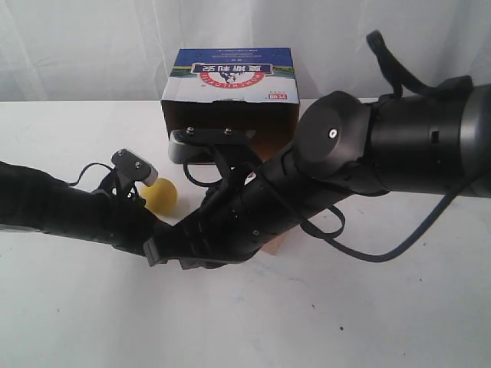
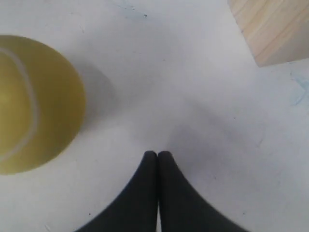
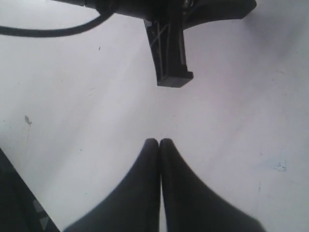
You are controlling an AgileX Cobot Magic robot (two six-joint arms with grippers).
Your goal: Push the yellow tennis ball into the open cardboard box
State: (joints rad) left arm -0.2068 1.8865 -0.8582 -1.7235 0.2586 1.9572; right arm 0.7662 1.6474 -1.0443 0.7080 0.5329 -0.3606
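Note:
The yellow tennis ball [image 1: 161, 195] rests on the white table in front of and left of the open cardboard box [image 1: 230, 77], whose dark opening faces the ball's side. In the left wrist view the ball [image 2: 34, 101] lies just beside my left gripper [image 2: 158, 154], which is shut and empty, a small gap apart. The right arm crosses the middle and hides the left fingertips in the exterior view. My right gripper [image 3: 159, 141] is shut on nothing; its tip [image 1: 153, 251] hovers well above the table by the left arm, nearer than the ball.
A pale wooden cube [image 2: 273, 26] sits ahead of the left gripper, and only its corner [image 1: 272, 244] shows under the right arm. A black bracket of the left arm [image 3: 169, 53] and a cable [image 3: 48, 31] lie ahead of the right gripper. A white curtain hangs behind the box.

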